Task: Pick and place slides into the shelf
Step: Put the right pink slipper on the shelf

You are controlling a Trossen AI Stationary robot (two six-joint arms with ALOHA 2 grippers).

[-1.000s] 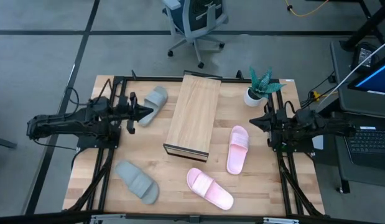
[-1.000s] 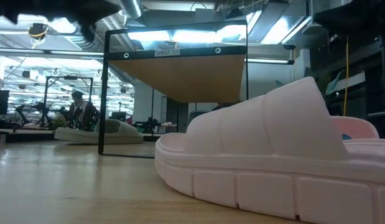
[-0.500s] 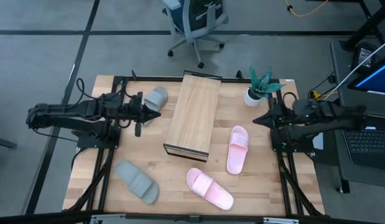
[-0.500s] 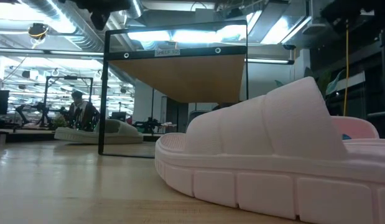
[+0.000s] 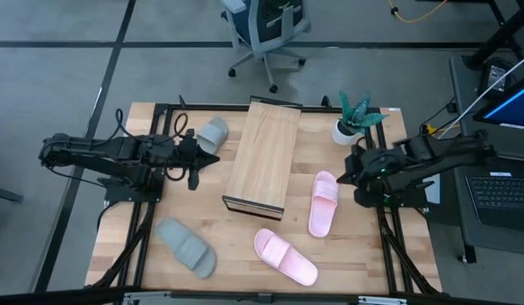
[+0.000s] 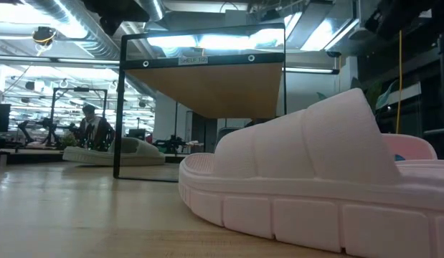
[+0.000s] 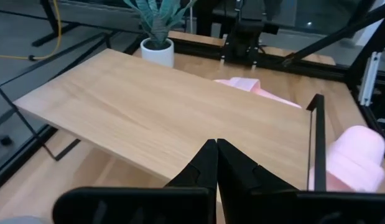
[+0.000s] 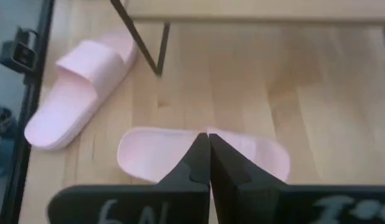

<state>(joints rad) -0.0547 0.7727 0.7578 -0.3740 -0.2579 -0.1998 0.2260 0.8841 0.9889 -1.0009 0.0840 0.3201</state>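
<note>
Both hands are clenched on nothing; the left hand (image 5: 196, 161) hangs left of the shelf (image 5: 262, 158) at frame centre, the right hand (image 5: 356, 178) at centre right beside a pink slide (image 5: 323, 202). Reaching down clenched, that hand would likely just shove the slide across the desk (image 5: 397, 246). The second pink slide (image 5: 284, 256) lies lower centre; grey slides sit upper left (image 5: 212, 133) and lower left (image 5: 186, 246). Only the high view shows all four; the right wrist view shows the pink pair; the low view shows the open space under the shelf top.
</note>
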